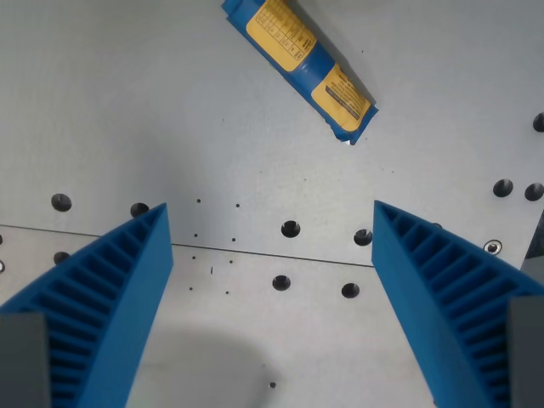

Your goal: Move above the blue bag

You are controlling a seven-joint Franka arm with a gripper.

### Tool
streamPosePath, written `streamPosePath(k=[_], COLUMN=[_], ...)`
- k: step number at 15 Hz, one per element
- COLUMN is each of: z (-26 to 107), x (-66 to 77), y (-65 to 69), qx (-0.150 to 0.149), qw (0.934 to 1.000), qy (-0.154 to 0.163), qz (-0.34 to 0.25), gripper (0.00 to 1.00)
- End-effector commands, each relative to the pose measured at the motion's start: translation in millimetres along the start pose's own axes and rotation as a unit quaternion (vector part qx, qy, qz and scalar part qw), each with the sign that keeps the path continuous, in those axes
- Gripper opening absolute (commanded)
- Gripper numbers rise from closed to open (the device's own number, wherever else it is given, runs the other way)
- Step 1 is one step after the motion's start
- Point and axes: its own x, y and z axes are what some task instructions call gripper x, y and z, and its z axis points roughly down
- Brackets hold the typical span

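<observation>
The blue bag (299, 61) is a long blue packet with yellow labels. It lies slanted on the grey metal table (127, 110) at the top middle of the wrist view, cut off by the top edge. My gripper (272, 223) is open and empty. Its two blue ribbed fingers (110, 297) stand wide apart at the lower left and lower right. The bag lies beyond the fingertips, apart from them.
The table has several dark bolt holes (291, 228) and a seam line (255, 253) running across the middle of the view. More holes sit near the right edge (503, 188).
</observation>
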Motion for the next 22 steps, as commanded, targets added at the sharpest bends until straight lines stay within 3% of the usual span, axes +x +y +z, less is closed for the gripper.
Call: streamPosePath(k=[1,11,22], z=[2.5,34.2,87.3], x=[0.8,7.4,18.6], y=[0.5,3.7,9.7], qx=[-0.004,-0.021,-0.040], qw=[0.9995,0.9912,0.9659], qy=[0.005,0.021,0.016], qz=[-0.030,-0.129,-0.255], gripper=[1.00,1.00,1.00])
